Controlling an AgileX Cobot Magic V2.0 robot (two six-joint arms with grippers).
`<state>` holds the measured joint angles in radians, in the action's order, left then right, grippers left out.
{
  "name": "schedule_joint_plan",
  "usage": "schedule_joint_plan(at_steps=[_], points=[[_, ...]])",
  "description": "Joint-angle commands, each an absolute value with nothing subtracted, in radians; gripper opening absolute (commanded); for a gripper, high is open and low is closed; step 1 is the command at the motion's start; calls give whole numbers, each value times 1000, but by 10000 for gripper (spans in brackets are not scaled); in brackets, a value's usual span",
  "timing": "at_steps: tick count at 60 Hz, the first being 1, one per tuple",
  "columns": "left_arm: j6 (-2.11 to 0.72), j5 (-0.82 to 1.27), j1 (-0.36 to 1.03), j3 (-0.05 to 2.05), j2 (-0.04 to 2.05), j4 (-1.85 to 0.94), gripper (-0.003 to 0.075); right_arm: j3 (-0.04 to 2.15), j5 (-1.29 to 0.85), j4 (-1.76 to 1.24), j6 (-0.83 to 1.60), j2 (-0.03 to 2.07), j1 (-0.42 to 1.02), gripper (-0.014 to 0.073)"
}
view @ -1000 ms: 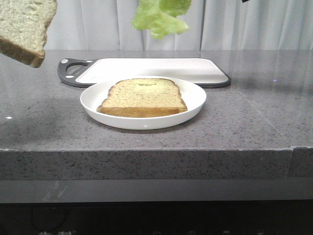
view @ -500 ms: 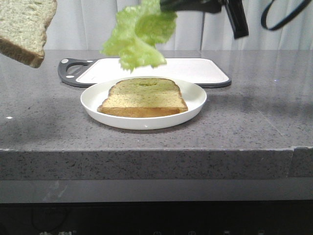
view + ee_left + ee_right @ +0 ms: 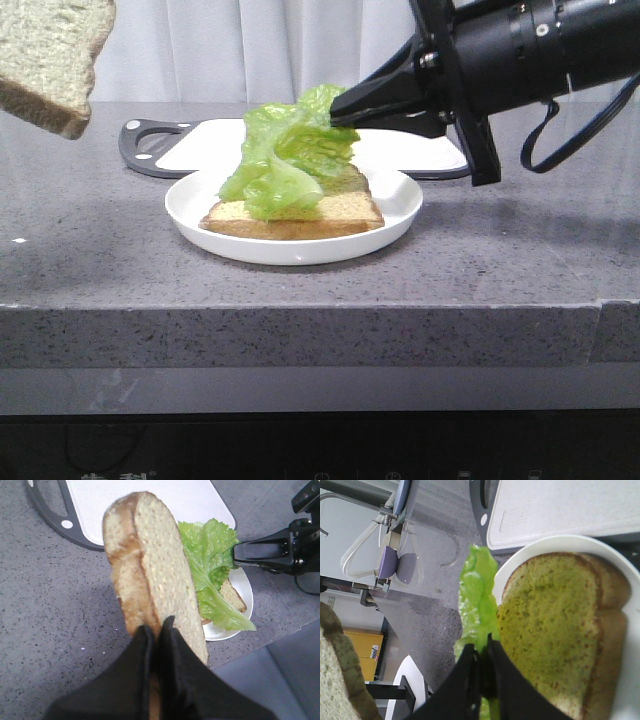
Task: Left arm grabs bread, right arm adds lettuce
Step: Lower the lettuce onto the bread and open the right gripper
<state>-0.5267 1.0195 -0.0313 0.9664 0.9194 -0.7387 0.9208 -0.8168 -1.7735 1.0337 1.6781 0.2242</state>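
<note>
The lettuce leaf (image 3: 285, 160) hangs from the right gripper's (image 3: 340, 112) pinched fingertips, draped over the toast slice (image 3: 340, 212) on the white plate (image 3: 395, 215). At far left, the bread (image 3: 155, 575) is held aloft, clamped edgewise in the left gripper (image 3: 156, 630).

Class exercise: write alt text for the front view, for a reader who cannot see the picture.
The right arm's black gripper holds a ruffled green lettuce leaf whose lower edge drapes onto a slice of toast on a white plate on a grey counter. A second bread slice hangs in the air at upper left; a white cutting board lies behind the plate.
</note>
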Motion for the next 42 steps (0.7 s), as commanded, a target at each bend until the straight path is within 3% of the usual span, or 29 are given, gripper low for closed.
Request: schedule_joint_plan(at_steps=[1,7,11,21,28,42], points=[[-530,977,-33,993,910,-794,-20,942,-871,-1827,1052,1652,223,-116],[-530,977,-33,993,910,-794,-20,942,-839,-1824,1053,1652,223,-93],[-530,977,-33,993,910,-794,-20,942,-832,-1824,1053,1652,223,-34],[-530,977,-33,993,910,-794,-20,942,-829,-1821,1053,1651,221,232],[-530,977,-33,993,910,-794,-20,944,-828,-1806,1066,1649,221,353],[-530,977,-33,993,910,-794,-20,954,-729,-1658,1082,1576,219,376]])
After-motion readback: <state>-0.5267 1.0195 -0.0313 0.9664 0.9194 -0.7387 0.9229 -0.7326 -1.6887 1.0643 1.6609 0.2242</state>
